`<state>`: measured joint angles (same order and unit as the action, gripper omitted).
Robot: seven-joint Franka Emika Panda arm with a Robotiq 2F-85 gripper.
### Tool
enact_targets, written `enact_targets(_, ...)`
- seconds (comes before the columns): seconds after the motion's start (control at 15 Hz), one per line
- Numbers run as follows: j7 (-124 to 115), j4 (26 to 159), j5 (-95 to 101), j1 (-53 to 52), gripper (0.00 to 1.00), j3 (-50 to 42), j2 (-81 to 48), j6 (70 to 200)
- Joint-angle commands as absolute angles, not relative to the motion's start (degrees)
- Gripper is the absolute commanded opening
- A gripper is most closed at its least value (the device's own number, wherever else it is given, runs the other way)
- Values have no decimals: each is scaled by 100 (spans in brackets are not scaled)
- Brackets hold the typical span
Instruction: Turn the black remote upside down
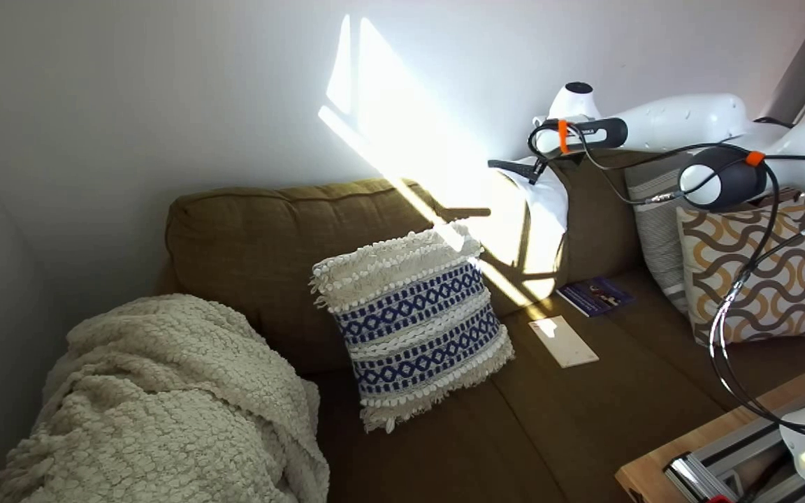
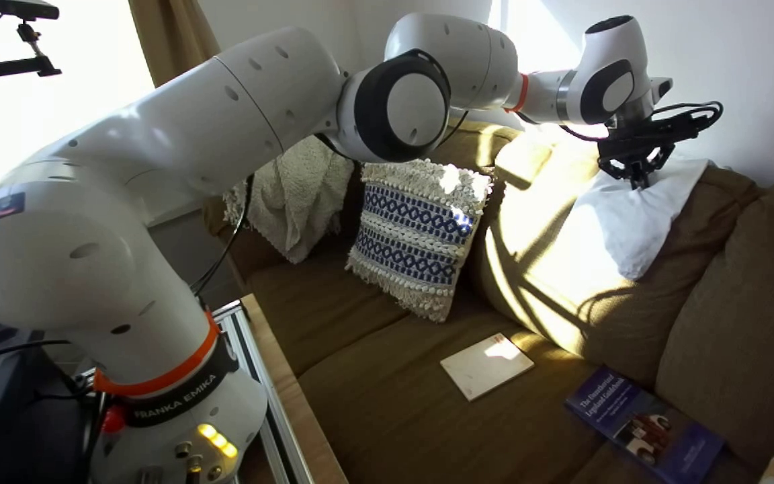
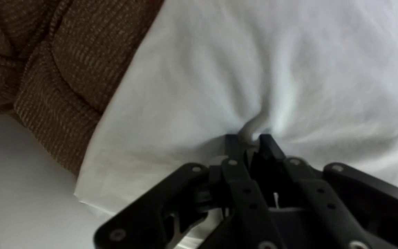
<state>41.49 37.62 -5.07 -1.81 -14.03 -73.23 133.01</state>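
The black remote does not show in any view; it is hidden or out of view. My gripper [image 3: 249, 141] is above the sofa's back with its fingers close together. A fold of a white cloth [image 3: 171, 110] is pinched between the fingertips. The cloth lies draped over the top of the back cushion, and it shows in both exterior views [image 1: 550, 202] [image 2: 629, 225]. In both exterior views the gripper [image 1: 535, 176] [image 2: 638, 181] points down onto the cloth's upper part.
A purple book [image 1: 594, 296] and a pale tan flat rectangle [image 1: 563, 342] lie on the brown seat. A blue and white fringed cushion [image 1: 416, 335] leans on the backrest. A fluffy blanket [image 1: 179, 405] and patterned pillows [image 1: 752, 272] flank it. The wall [image 2: 756, 101] is close behind the gripper.
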Motion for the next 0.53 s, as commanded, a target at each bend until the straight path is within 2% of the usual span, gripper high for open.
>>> enact_targets(0.0, 4485, 4094, -160, -362, 5, -1645, -7150, 13004)
enact_targets(0.47, 4743, 4095, 164, -561, 5, -1867, -7162, 12830)
